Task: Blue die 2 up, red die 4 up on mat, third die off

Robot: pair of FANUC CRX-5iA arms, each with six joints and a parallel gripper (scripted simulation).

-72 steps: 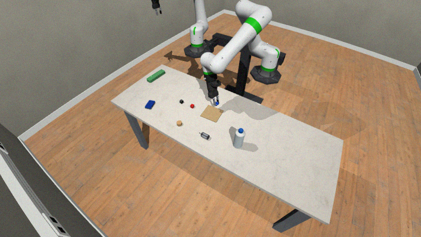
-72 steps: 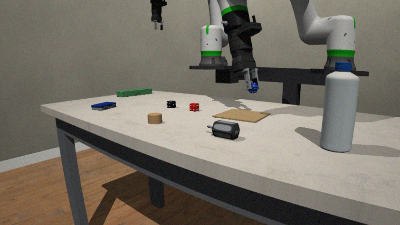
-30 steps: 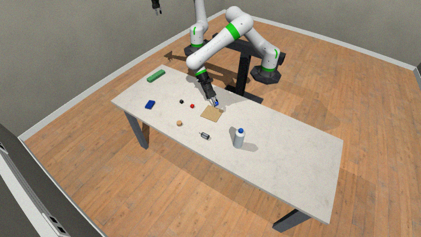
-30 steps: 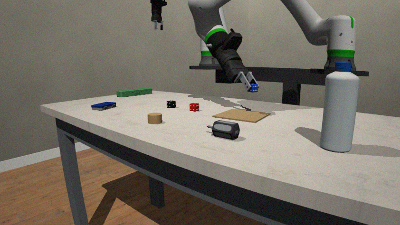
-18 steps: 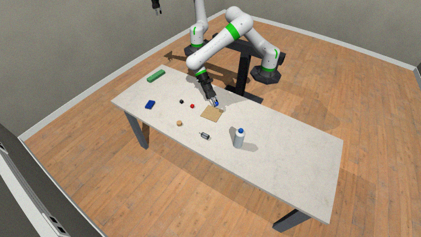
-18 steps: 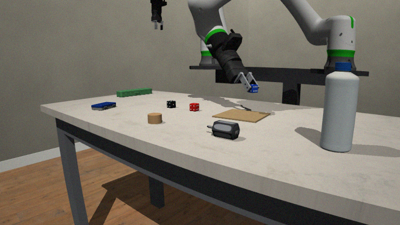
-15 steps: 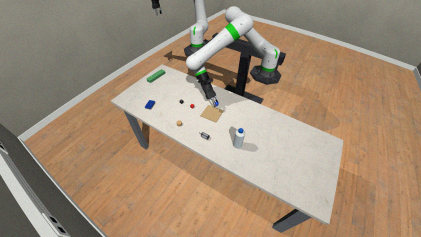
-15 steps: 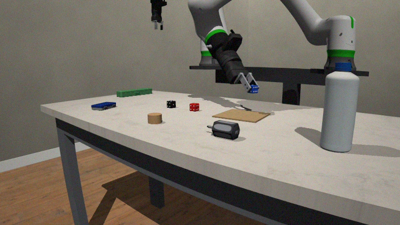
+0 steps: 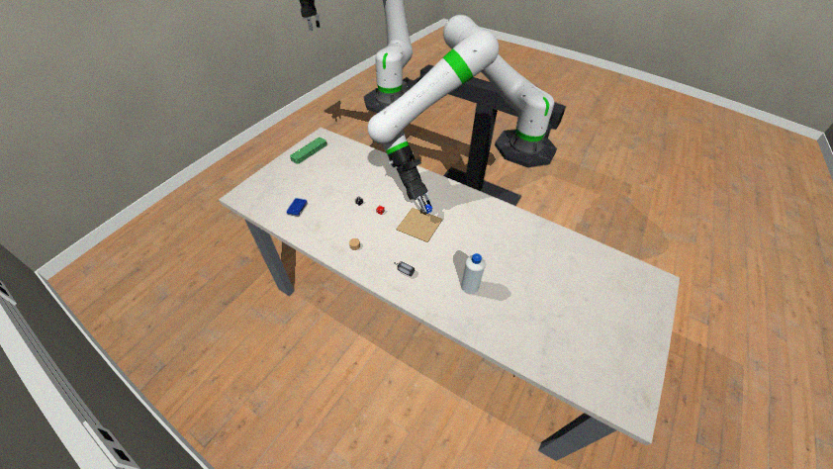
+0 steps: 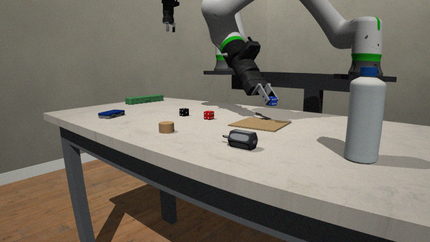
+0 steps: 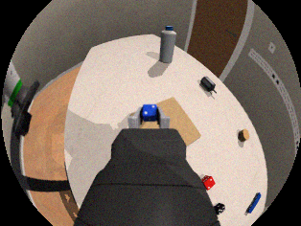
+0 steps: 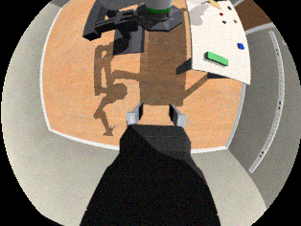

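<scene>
Picture a clock dial laid over the top view, centred on the thin square tan mat [image 9: 418, 227] [image 10: 258, 124] [image 11: 179, 122] [image 12: 214, 4], which lies flat on the pale stone-look table [image 9: 553, 314] [image 10: 192, 156] [image 11: 105, 86] [image 12: 213, 35]. Your left gripper [image 9: 423, 208] [image 10: 269, 98] [image 11: 150, 112] is closed on the blue die with white pips [image 9: 428, 208] [image 10: 273, 100] [image 11: 150, 113], held above the table near the mat's edge, toward twelve to one o'clock. Your right gripper [image 9: 314, 24] [image 10: 170, 28] [image 12: 155, 108] is open and well apart from the table, toward eleven o'clock. The red die with white pips [image 9: 380, 209] [image 10: 208, 115] [image 11: 208, 182] [image 12: 221, 14] rests on the table off the mat, toward ten o'clock; you have the black die with white pips [image 9: 358, 201] [image 10: 184, 112] [image 11: 219, 208] [image 12: 224, 22] farther out that way, also off the mat. The short light-brown cylinder [image 9: 354, 243] [image 10: 166, 127] [image 11: 243, 135] stands between eight and nine o'clock. The dark grey tool with a thin tip [image 9: 406, 268] [image 10: 242, 139] [image 11: 208, 84] lies between six and seven, and the upright pale bottle with a blue cap [image 9: 472, 275] [image 10: 364, 120] [image 11: 167, 46] stands between four and five. You can find the flat blue case [image 9: 296, 207] [image 10: 111, 113] [image 11: 254, 203] [image 12: 241, 46] toward nine and the long green case [image 9: 309, 149] [image 10: 144, 99] [image 12: 217, 58] toward ten.
</scene>
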